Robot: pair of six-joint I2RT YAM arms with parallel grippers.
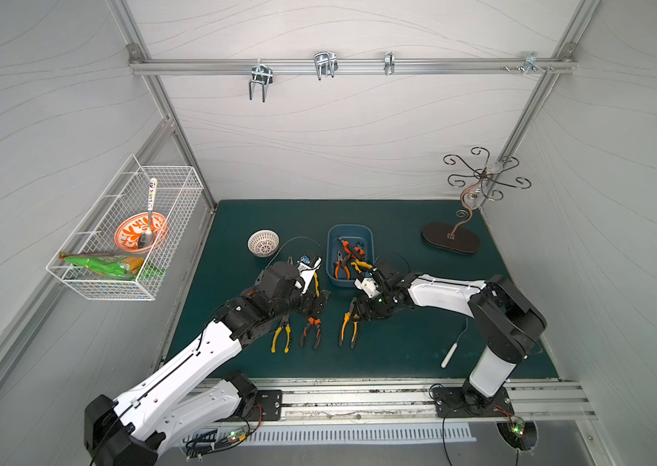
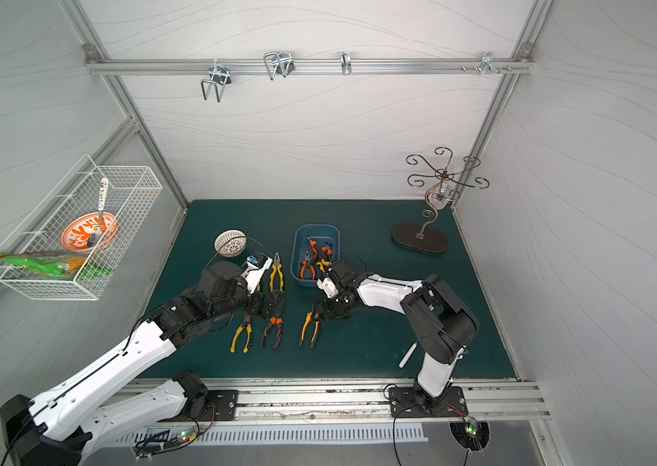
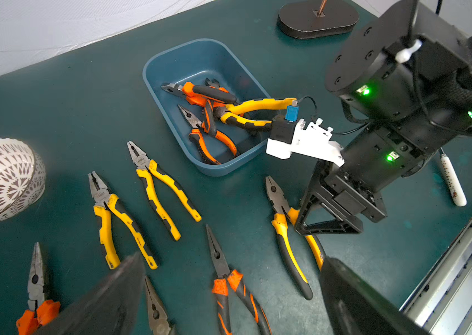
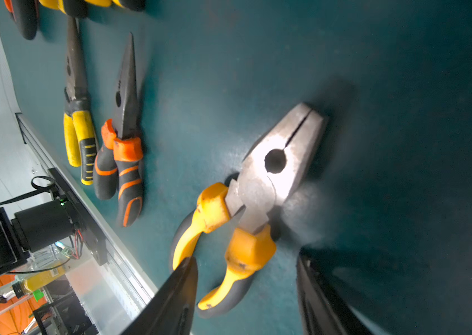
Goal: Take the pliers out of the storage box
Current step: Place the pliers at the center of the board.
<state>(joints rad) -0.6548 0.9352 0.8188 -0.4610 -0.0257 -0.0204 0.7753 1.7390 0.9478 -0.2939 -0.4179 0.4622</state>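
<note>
We see the teal mat point(image 1: 399, 355) under everything. Toward its back stands the slate-blue storage box point(image 3: 200, 58). In front of it the left gripper point(image 3: 231, 258) hangs over the mat with its fingers spread wide, holding nothing. The right gripper point(image 4: 246, 256), just beside the box's near corner, has its fingers apart on either side of the handles of one blunt-nosed yellow-handled pair point(image 4: 275, 162), which lies flat on the mat, unclamped. A tangle of pliers point(image 3: 214, 116) lies in the box; six pairs lie outside on the mat.
</note>
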